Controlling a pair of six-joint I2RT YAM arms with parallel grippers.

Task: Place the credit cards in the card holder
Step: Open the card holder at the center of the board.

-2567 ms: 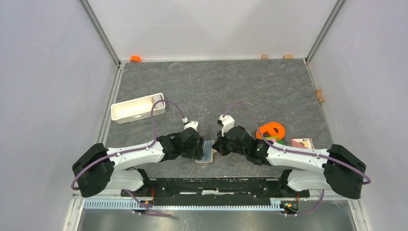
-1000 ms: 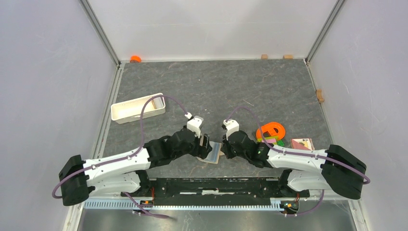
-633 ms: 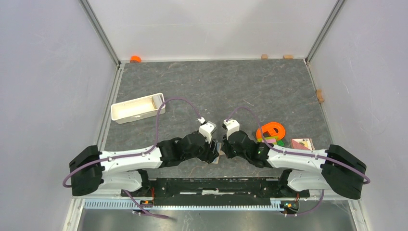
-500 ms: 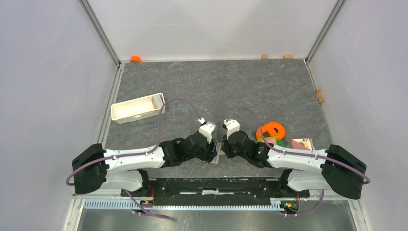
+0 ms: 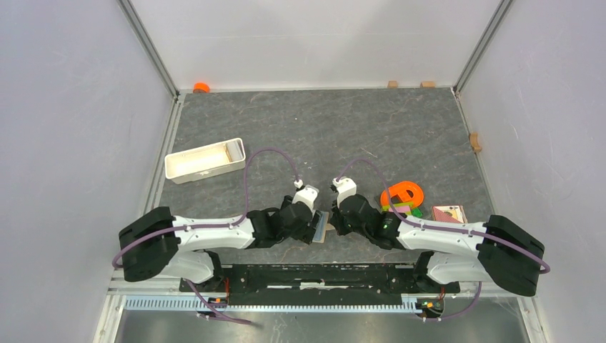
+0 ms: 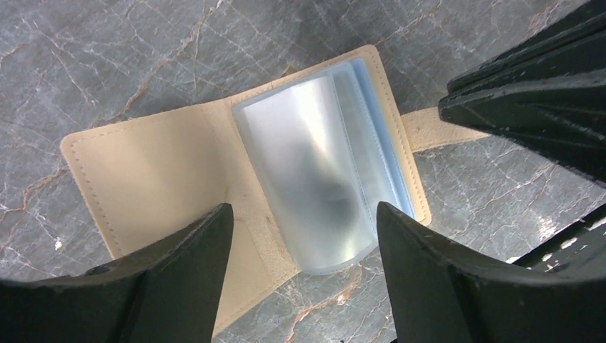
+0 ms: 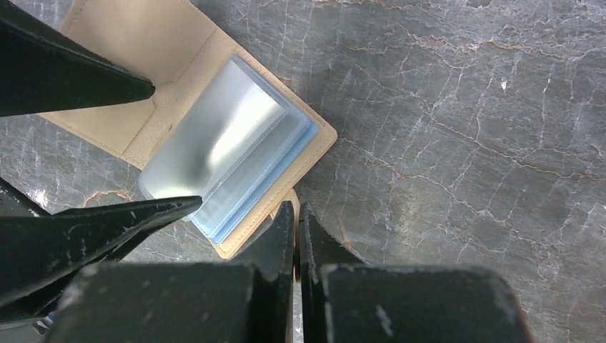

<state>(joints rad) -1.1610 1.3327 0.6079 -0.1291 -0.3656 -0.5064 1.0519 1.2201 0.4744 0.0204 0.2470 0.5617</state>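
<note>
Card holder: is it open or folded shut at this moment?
Open. The card holder lies spread on the table, beige flap to one side, clear pockets exposed.

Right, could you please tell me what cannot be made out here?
Top view: the beige folding card holder is mostly covered by the left gripper and right gripper.
Wrist views: glare on its blue-grey see-through pockets hides whether they hold a card.
Wrist views: the snap tab's end lies under shut fingers.
Top view: the pale plastic card's reddish print is too small.
</note>
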